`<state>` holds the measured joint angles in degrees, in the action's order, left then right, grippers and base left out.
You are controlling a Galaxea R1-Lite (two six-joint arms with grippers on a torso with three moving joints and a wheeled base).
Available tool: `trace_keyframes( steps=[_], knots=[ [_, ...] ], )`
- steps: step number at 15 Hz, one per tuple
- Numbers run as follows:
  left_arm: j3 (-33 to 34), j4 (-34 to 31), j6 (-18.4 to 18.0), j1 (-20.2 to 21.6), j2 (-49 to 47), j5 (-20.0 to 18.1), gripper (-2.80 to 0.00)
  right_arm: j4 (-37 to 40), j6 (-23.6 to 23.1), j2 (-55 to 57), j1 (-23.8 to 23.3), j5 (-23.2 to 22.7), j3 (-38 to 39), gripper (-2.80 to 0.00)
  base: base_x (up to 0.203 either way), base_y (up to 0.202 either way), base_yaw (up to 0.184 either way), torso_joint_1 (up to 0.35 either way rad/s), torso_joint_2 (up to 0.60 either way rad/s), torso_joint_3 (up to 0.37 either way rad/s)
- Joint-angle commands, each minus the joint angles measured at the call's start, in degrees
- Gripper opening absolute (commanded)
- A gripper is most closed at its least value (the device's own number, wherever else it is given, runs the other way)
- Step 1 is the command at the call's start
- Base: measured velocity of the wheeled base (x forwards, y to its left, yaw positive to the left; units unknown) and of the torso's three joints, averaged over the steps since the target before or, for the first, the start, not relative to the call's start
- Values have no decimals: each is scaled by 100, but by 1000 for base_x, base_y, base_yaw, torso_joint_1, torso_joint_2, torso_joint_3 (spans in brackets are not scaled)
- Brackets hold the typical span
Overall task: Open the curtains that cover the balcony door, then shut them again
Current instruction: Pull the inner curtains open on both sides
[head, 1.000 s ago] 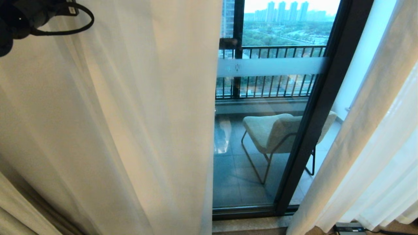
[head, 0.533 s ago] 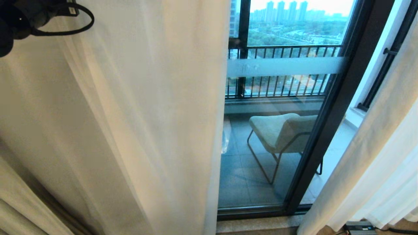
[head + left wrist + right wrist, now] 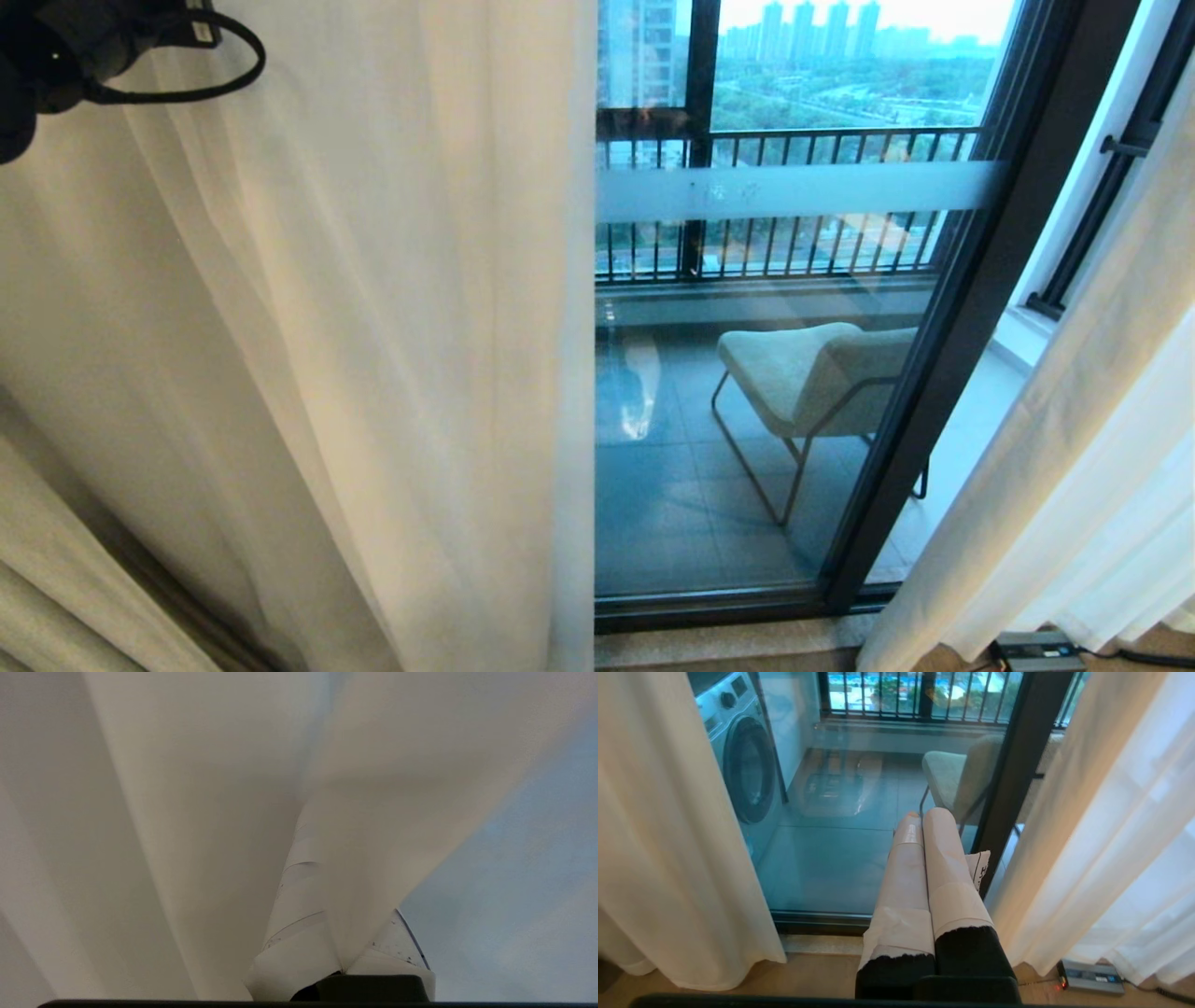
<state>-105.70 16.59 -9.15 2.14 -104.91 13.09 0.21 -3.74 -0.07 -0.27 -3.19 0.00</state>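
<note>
Parted in the middle: curtains [image 3: 373, 327] hanging in two bunches either side of the balcony door [image 3: 943, 373], the larger cream and sheer bunch to the left of its dark frame post, a narrower bunch [image 3: 1074, 439] to the right of that post. Bare glass showing between the two bunches, crossed by a frosted band [image 3: 794, 191]. Beyond the glass, a pale chair [image 3: 803, 373] on thin metal legs standing on grey floor tiles [image 3: 672, 504], partly behind the frame post, with a railing [image 3: 794, 252] of upright bars farther out. Up against the left bunch, well left of the door post, the left end effector [image 3: 303, 826], fingers [image 3: 299, 891] clenched together with a fold of curtain fabric lying between and over them; whether the fabric is truly pinched cannot be told. Part of the left arm's dark body and a looped cable [image 3: 177, 56] visible high beside that bunch. Low in front of the door's bottom rail, the right end effector [image 3: 924, 816], its taped fingers [image 3: 943, 858] pressed together on nothing, pointing at the glass just left of the post. Behind the glass, far left of the post, a washing machine [image 3: 742, 760]. On the wooden floor at the foot of the right bunch, a small grey box [image 3: 1092, 975] with a cord.
</note>
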Motion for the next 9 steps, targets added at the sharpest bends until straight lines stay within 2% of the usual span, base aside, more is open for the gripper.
trace_keyframes(
  steps=[1,9],
  knots=[
    [-3,11,-4,88,-12,9,-280,-3,-4,7,0,-6,0,-280,0,0,0,0,0,0],
    [-8,20,1,406,-47,0,-280,-3,-4,7,0,-6,0,-280,0,0,0,0,0,0]
  ],
)
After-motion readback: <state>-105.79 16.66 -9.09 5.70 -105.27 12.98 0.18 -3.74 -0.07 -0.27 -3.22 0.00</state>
